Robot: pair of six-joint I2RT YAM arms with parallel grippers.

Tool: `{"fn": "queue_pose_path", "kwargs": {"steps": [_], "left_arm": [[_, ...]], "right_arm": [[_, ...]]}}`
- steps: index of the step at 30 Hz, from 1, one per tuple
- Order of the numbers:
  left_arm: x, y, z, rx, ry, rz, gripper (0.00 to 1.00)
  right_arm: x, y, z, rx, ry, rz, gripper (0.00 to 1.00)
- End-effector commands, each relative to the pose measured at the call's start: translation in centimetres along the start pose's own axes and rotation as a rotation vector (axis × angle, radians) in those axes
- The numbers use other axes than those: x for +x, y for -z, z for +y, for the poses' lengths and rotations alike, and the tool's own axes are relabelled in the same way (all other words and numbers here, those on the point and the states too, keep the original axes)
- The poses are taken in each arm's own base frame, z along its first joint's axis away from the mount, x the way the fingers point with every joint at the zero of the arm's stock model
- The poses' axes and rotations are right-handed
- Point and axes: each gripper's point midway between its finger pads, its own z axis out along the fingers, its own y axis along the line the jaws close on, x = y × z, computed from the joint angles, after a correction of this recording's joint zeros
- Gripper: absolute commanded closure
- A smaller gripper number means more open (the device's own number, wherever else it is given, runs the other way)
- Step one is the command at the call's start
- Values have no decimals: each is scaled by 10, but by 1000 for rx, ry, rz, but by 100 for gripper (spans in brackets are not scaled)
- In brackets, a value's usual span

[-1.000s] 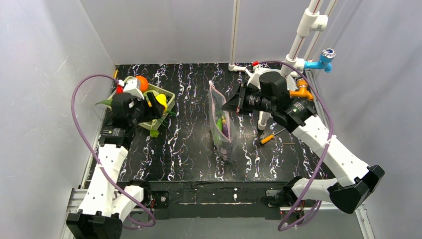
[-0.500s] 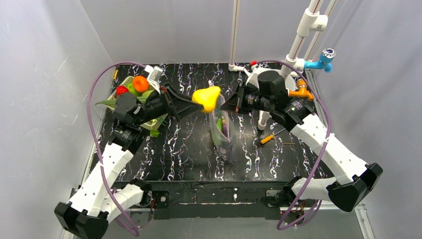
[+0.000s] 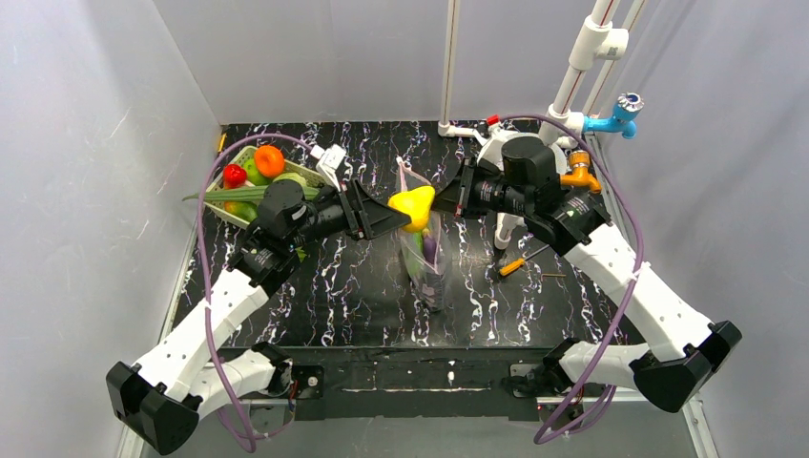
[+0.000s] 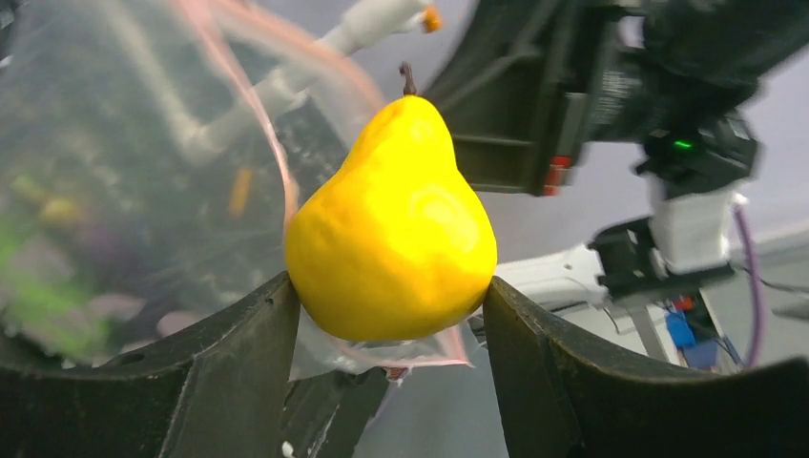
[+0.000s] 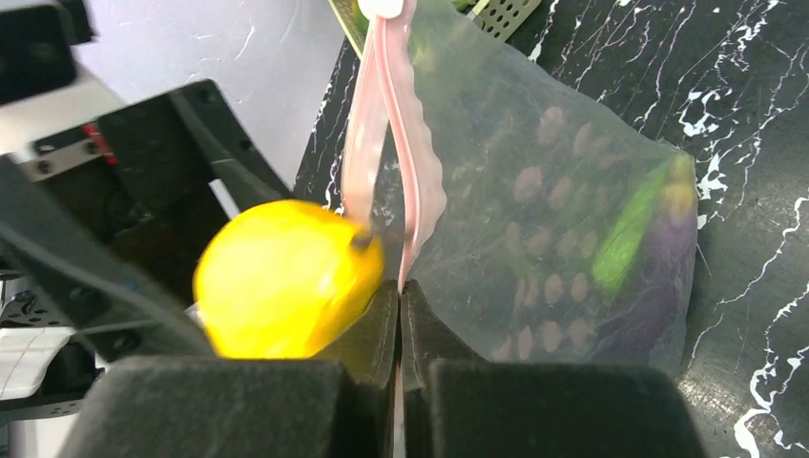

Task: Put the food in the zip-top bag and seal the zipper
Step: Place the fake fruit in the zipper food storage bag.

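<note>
A yellow toy pear (image 3: 412,205) (image 4: 391,229) is pinched between the fingers of my left gripper (image 3: 401,208) (image 4: 391,296), which is shut on it, right at the mouth of the zip-top bag (image 3: 426,262) (image 5: 553,219). The clear dotted bag stands upright at mid table. My right gripper (image 3: 441,200) (image 5: 400,286) is shut on one side of its pink zipper (image 5: 391,124), holding the mouth up. The pear (image 5: 286,277) touches the right gripper's left finger. Green and purple food (image 5: 639,239) lies inside the bag. More food, an orange (image 3: 269,160) and a red piece (image 3: 234,175), sits in the basket.
A pale green slatted basket (image 3: 227,212) stands at the back left against the wall. An orange-handled screwdriver (image 3: 512,266) lies right of the bag. White pipes (image 3: 448,67) and a blue fitting (image 3: 615,114) rise at the back right.
My left arm has lifted the yellow pear out of the basket and carried it right to the bag's mouth. The right gripper has kept its hold on the bag.
</note>
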Motion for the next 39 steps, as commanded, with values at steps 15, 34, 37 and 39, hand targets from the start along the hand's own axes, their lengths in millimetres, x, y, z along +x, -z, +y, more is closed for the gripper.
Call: {"fn": "queue_pose_path", "kwargs": {"steps": [15,34,37,39], "left_arm": [[11,16,34,-293,124,46,72],[6,43,-32,-132,-34,135,74],[7,46,-40,-111,-47,151,74],[10,46,-38,-122,-32,175,75]], "right_arm": [[-21,14,22,-70,19,-95,99],[-24,4,15,-38,19,-91,99],[-24,3,14,-33,23,-88,99],[-24,2,14,-32,22,-87,99]]}}
